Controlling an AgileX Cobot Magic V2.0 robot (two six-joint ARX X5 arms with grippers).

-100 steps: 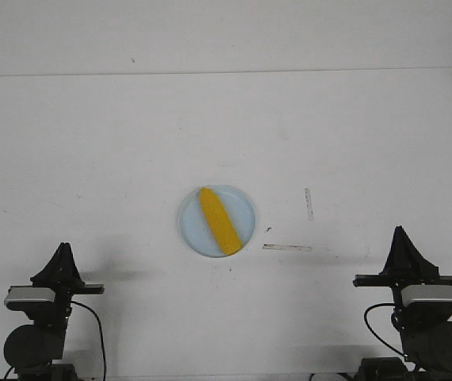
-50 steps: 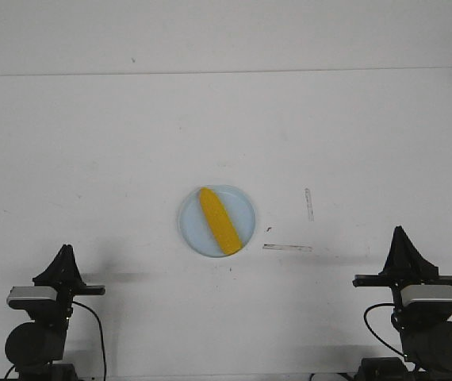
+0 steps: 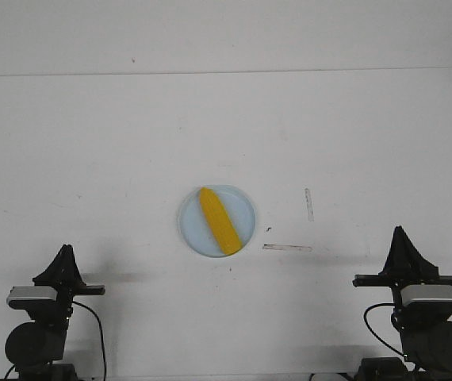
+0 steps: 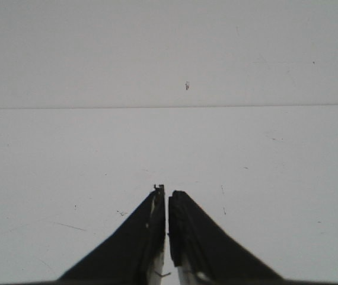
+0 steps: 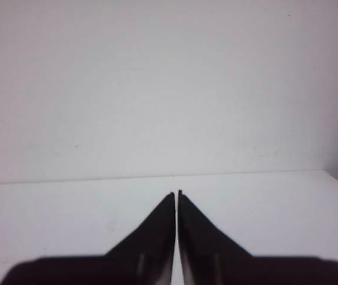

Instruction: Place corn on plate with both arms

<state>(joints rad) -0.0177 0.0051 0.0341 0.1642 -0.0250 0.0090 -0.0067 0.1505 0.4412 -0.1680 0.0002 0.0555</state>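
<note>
Front view: the left end effector (image 3: 67, 249), jaws closed and empty, has settled slightly lower at the near edge; the right end effector (image 3: 400, 231) sits closed, unmoved. The corn (image 3: 218, 221) lies diagonally on the plate (image 3: 188, 227), so the task looks finished.

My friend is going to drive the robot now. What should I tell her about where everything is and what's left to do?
Left gripper: shut, holding nothing, parked at the near left edge of the table.
Right gripper: shut, holding nothing, parked at the near right edge.
The corn lies on the plate, slanted, with its pointed end toward the far side. The plate sits near the middle of the table, apart from both arms.
Done: the corn is on the plate and both grippers are clear of it.
Left: nothing seems to remain; just check that the corn sits steady.
</note>
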